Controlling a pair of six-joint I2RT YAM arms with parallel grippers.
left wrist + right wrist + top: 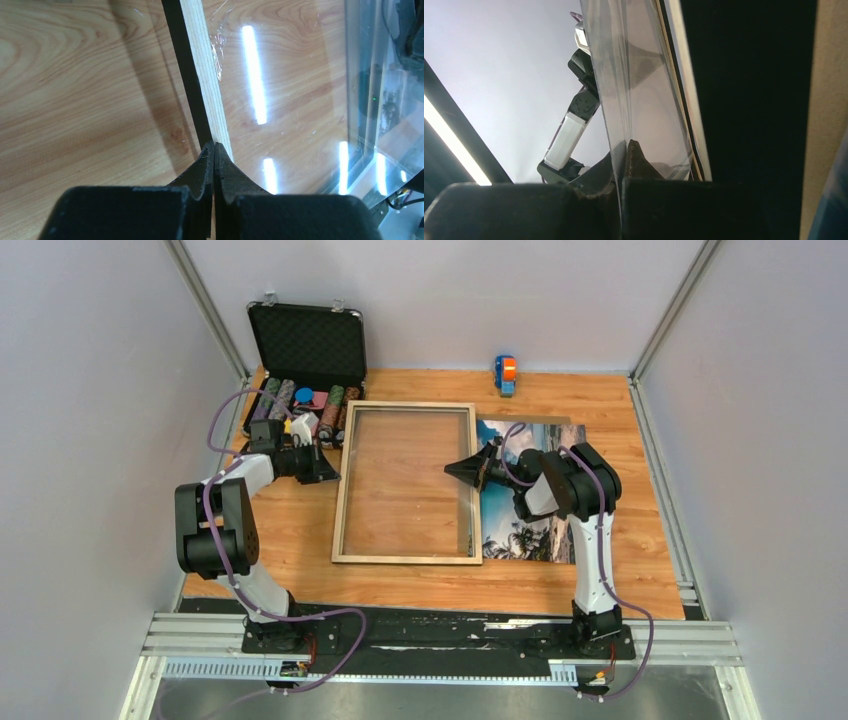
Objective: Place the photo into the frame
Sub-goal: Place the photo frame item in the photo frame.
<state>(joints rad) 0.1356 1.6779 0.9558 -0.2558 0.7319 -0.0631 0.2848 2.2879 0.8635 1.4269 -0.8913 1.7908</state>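
The frame (pixel 405 406) lies flat in the middle of the table, pale wood face up. The clear glass pane (pixel 400 480) sits in it and looks raised along its right side. The photo (pixel 530 515), a beach print, lies flat to the right of the frame, partly under my right arm. My left gripper (pixel 333 476) is shut, its tips touching the frame's left rail (pixel 205 75); the left wrist view shows the jaws (pixel 214 147) closed with nothing between them. My right gripper (pixel 452 468) is shut on the edge of the pane (pixel 644 100), as the right wrist view (pixel 626 146) shows.
An open black chip case (pixel 305 340) with rows of chips stands at the back left, close behind my left gripper. A small orange and blue object (pixel 505 373) sits at the back edge. Grey walls enclose the table on three sides.
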